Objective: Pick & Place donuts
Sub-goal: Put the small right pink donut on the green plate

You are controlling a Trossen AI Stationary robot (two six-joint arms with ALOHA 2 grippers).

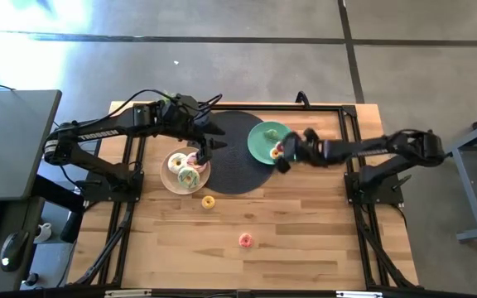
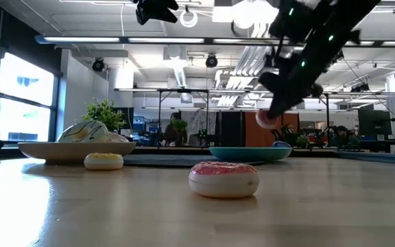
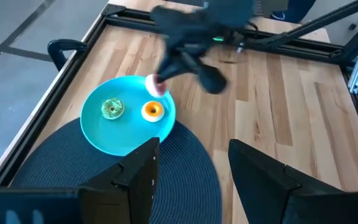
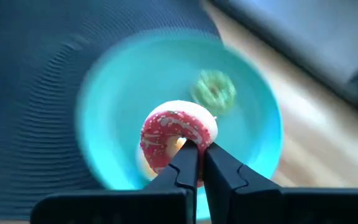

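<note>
My right gripper (image 4: 199, 152) is shut on a small red-frosted donut (image 4: 178, 132) and hangs over the teal plate (image 1: 263, 147), near its right rim. A green donut (image 3: 112, 109) and an orange one (image 3: 152, 111) lie on that plate. My left gripper (image 3: 194, 149) is open and touches nothing. It hovers above the dark mat beside the beige plate (image 1: 171, 180), which carries several larger frosted donuts (image 1: 188, 175). A tiny yellow donut (image 1: 208, 201) and a pink one (image 1: 245, 240) lie flat on the wooden table. My right gripper pinches the red-frosted donut between its two fingers at the part of the ring nearest them (image 4: 194, 138), beside the hole. The fingers slant down from the table's right side. The donut stands on edge, lifted clear above the teal plate (image 2: 252, 152).
A round dark woven mat (image 1: 230, 165) lies under the teal plate and beside the beige one. A black frame (image 1: 350, 141) runs along the table's sides. The near half of the wooden table (image 1: 305, 240) holds only the two loose donuts.
</note>
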